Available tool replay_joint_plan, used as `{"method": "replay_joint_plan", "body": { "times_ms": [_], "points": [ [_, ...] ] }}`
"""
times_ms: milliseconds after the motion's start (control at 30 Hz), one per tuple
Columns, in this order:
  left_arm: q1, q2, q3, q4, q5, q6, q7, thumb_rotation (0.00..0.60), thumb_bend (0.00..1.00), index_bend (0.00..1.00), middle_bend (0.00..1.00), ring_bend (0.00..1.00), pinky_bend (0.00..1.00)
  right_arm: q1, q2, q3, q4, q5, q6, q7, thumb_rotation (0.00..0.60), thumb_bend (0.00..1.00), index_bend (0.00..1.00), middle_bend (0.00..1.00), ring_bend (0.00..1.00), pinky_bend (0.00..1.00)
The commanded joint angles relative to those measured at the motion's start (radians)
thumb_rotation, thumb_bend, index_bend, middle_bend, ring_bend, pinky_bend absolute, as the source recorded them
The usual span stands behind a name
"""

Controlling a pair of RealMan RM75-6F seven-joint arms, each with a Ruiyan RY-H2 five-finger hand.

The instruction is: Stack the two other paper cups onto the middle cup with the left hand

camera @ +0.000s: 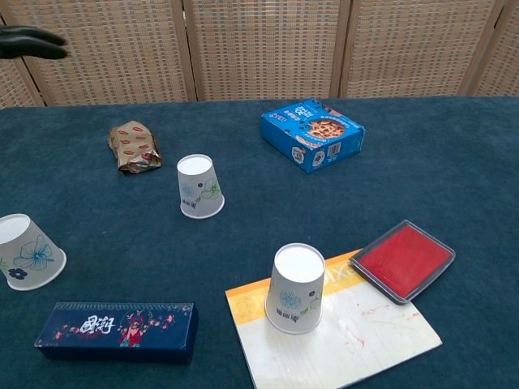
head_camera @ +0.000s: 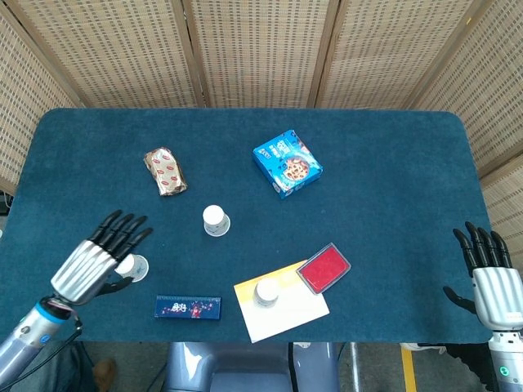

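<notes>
Left hand [head_camera: 100,260] spread, empty, partly hiding left cup [head_camera: 134,266] — contact seemingly none, right hand [head_camera: 493,282] splayed, empty

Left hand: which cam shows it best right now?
Head view. It shows the whole left hand, fingers spread and holding nothing, above the leftmost paper cup. Chest view catches only dark fingertips at the top-left edge.

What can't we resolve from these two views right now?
- Left cup: in the head view the left hand covers part of it; hand height above it unclear.
- Left hand: the chest view shows only fingertips, cut off by the top-left edge.
- Right hand: absent from the chest view; wrist cut off by the head view's bottom edge.
</notes>
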Motion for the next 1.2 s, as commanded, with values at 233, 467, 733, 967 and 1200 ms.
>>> {"method": "replay_joint_plan", "body": {
  "times_ms": [233, 467, 733, 967, 1200],
  "points": [
    [-0.330, -0.140, -0.060, -0.028, 0.076, -0.365, 0.025, 0.600, 0.00, 0.00, 0.00, 0.01, 0.14, 0.008, 0.000, 0.024, 0.018, 0.058, -0.028, 0.013, 0.600, 0.00, 0.00, 0.00, 0.00, 0.00],
    [-0.517, -0.273, -0.100, 0.010, 0.003, -0.577, 0.011, 0.600, 0.00, 0.01, 0.00, 0.05, 0.17, 0.015, 0.003, 0.046, 0.031, 0.109, -0.052, 0.028, 0.600, 0.00, 0.00, 0.00, 0.00, 0.00],
    [-0.628, -0.377, -0.094, 0.105, -0.042, -0.633, -0.019, 0.600, 0.00, 0.03, 0.01, 0.07, 0.20, 0.015, 0.006, 0.055, 0.034, 0.131, -0.056, 0.031, 0.600, 0.00, 0.00, 0.00, 0.00, 0.00],
    [-0.669, -0.458, -0.074, 0.185, -0.076, -0.652, 0.029, 0.600, 0.00, 0.22, 0.17, 0.21, 0.30, 0.014, 0.011, 0.063, 0.041, 0.150, -0.061, 0.047, 0.600, 0.00, 0.00, 0.00, 0.00, 0.00],
    [-0.684, -0.483, -0.056, 0.213, -0.113, -0.641, 0.052, 0.600, 0.00, 0.45, 0.37, 0.40, 0.44, 0.014, 0.014, 0.067, 0.048, 0.160, -0.067, 0.062, 0.600, 0.00, 0.00, 0.00, 0.00, 0.00]
  ]
}}
